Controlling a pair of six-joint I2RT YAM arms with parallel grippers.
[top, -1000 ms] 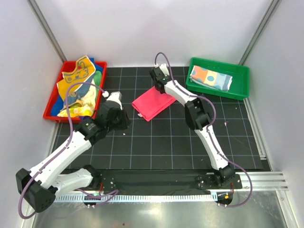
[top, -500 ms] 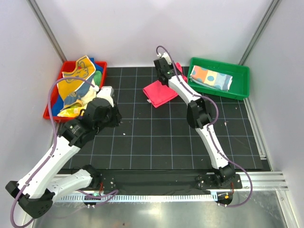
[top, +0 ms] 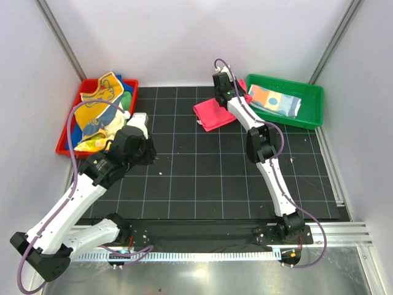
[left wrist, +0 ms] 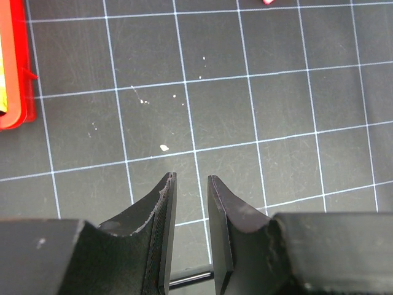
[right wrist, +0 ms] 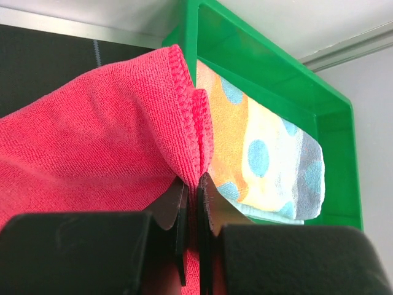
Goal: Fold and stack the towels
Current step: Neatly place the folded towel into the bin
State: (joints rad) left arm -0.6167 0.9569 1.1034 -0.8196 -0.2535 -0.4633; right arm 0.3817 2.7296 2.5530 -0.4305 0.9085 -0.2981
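Observation:
My right gripper [right wrist: 198, 181] is shut on a folded edge of the plain pink-red towel [right wrist: 92, 153], which hangs off the mat beside the green tray. In the top view that towel [top: 213, 115] trails left of the right gripper [top: 235, 100]. A folded pastel patchwork towel [top: 274, 100] lies in the green tray [top: 313, 117] and shows just past the pink one [right wrist: 270, 153]. Several loose towels [top: 98, 117] are heaped in the red tray [top: 63, 149]. My left gripper [left wrist: 191, 181] hovers over bare mat, open by a narrow gap, with nothing between its fingers.
The black gridded mat [top: 202, 178] covers the table between the two trays. The green tray's near wall [right wrist: 190, 37] stands right behind the held towel. A corner of the red tray [left wrist: 12, 92] lies left of my left gripper. White walls close in the back and sides.
My right gripper has carried the pink-red towel up off the mat, rightward and back, up to the green tray. My left arm has drawn back toward the red tray, then held still.

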